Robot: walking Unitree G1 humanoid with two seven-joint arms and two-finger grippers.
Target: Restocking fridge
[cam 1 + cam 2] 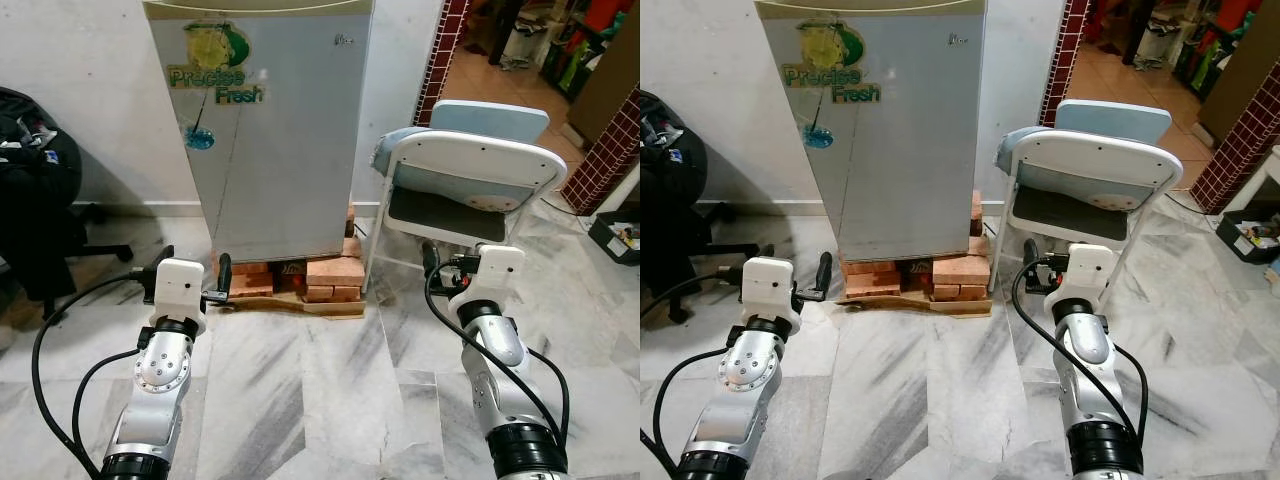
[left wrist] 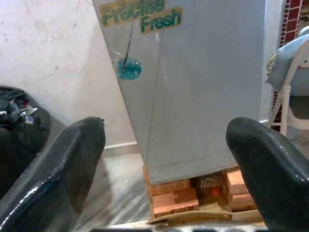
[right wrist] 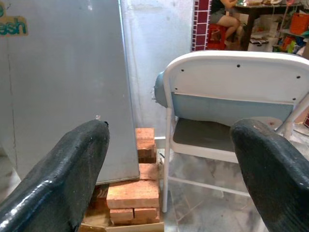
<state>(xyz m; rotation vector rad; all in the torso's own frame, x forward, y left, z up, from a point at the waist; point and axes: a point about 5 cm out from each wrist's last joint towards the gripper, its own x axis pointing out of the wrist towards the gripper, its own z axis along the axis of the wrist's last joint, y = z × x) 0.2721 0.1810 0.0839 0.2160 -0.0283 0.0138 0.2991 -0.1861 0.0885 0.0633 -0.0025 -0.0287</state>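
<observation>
- Against the white wall: the silver fridge (image 1: 270, 130), door closed, raised on red bricks (image 1: 325, 275) over the marble floor (image 1: 330, 390).
- Just beside the fridge, on the robot's right: white folding chair (image 1: 470, 185), backrest toward the robot.
- Left gripper (image 1: 195, 278): held low in front of the fridge, fingers spread wide, holding nothing.
- Right gripper (image 1: 1045, 268): held low in front of the chair, fingers spread wide, holding nothing.
- At far left: black office chair (image 1: 35, 200).

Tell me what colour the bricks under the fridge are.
The bricks are reddish orange, clearest in the right wrist view.
</observation>
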